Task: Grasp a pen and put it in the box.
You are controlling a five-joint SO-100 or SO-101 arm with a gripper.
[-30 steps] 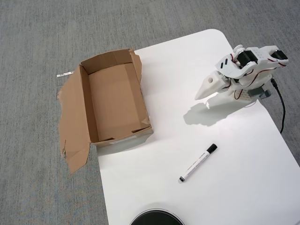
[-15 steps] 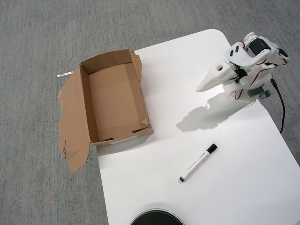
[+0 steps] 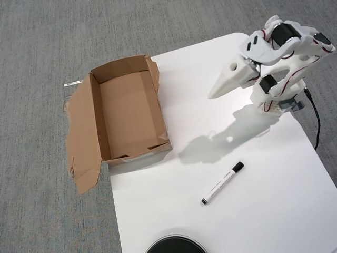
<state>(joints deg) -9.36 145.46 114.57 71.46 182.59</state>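
Note:
A slim white pen (image 3: 222, 183) with a black cap lies diagonally on the white table (image 3: 263, 211), cap toward the upper right. The brown cardboard box (image 3: 129, 113) sits open at the table's left edge, with nothing inside and a torn flap hanging at its left. My white gripper (image 3: 212, 96) is raised above the table's upper right part, pointing down-left, well away from the pen and holding nothing. Its fingers look pressed together into one point.
A round black object (image 3: 175, 245) pokes in at the bottom edge. A black cable (image 3: 315, 118) runs down from the arm's base on the right. Grey carpet surrounds the table.
The arm has risen and stretched toward the left, and its shadow has slid down-left across the table. The pen and box have not moved.

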